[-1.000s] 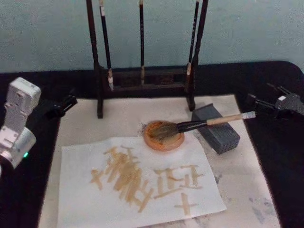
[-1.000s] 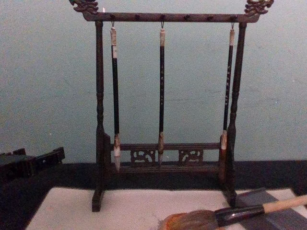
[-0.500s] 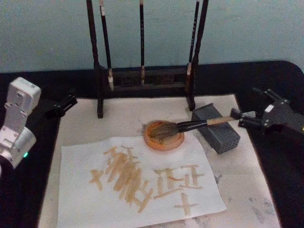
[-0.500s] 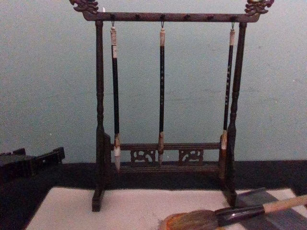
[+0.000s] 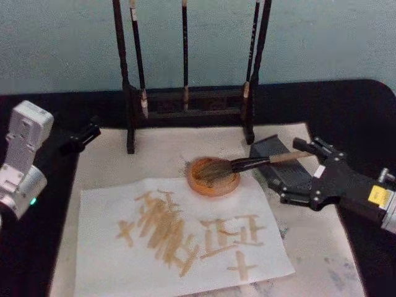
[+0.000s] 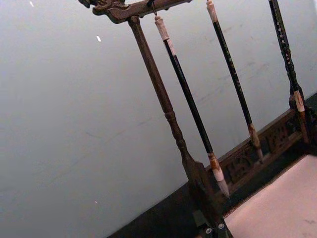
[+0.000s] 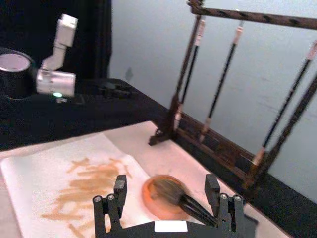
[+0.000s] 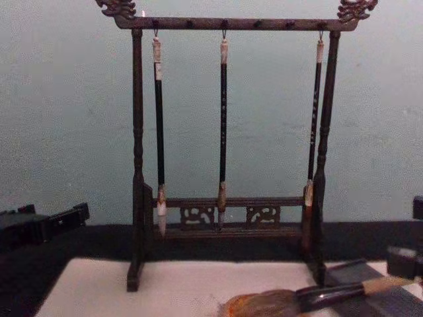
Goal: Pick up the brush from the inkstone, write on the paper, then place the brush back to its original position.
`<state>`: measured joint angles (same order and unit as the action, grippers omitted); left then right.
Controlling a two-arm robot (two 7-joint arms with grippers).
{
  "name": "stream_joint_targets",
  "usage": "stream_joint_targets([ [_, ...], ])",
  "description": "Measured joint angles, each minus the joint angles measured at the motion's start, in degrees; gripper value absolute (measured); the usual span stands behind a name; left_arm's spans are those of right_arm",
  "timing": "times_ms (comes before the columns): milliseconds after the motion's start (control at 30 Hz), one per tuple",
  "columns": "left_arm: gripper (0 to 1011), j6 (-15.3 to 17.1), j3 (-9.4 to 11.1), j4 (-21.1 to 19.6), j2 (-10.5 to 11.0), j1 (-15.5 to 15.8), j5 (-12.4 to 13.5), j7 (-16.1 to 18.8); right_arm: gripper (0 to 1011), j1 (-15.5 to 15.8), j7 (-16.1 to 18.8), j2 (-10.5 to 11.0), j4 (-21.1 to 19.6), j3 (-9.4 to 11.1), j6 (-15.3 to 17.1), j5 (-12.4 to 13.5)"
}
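The brush (image 5: 247,164) lies with its bushy head in the round orange inkstone (image 5: 213,177). Its tan handle runs right over a grey block (image 5: 270,148). My right gripper (image 5: 297,172) is open, one finger on each side of the handle's end, well above the block. From the right wrist, the open fingers (image 7: 113,199) frame the brush (image 7: 187,202) and inkstone (image 7: 154,194). The chest view has the brush (image 8: 324,296) low at the right and the right gripper (image 8: 411,234) at the edge. The paper (image 5: 102,253) with tan strokes lies in front. My left gripper (image 5: 80,137) is parked at the left.
A dark wooden rack (image 5: 185,102) with three slim hanging brushes stands behind the inkstone, also in the chest view as the rack (image 8: 135,165). A cream mat (image 5: 161,148) lies under everything on a black cloth (image 5: 365,117).
My right gripper has come in from the right edge towards the brush and now straddles the end of its handle. The brush, paper and left arm have not moved.
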<state>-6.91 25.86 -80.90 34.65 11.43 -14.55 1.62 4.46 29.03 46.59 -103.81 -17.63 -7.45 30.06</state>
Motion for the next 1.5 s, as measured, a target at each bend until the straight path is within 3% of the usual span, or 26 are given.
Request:
stream_joint_targets([
  [367,1002,0.0,0.0,0.0,0.0,0.0,0.0,0.0,1008,1.0,1.6,-2.4,-1.5,-1.8,-0.3,-2.9],
  [833,1002,0.0,0.0,0.0,0.0,0.0,0.0,0.0,1008,-1.2,3.0,-7.7,2.8,-3.9,1.1,-5.1],
  [1500,1002,0.0,0.0,0.0,0.0,0.0,0.0,0.0,1008,-1.1,3.1,-7.3,2.5,-3.9,1.2,-5.0],
])
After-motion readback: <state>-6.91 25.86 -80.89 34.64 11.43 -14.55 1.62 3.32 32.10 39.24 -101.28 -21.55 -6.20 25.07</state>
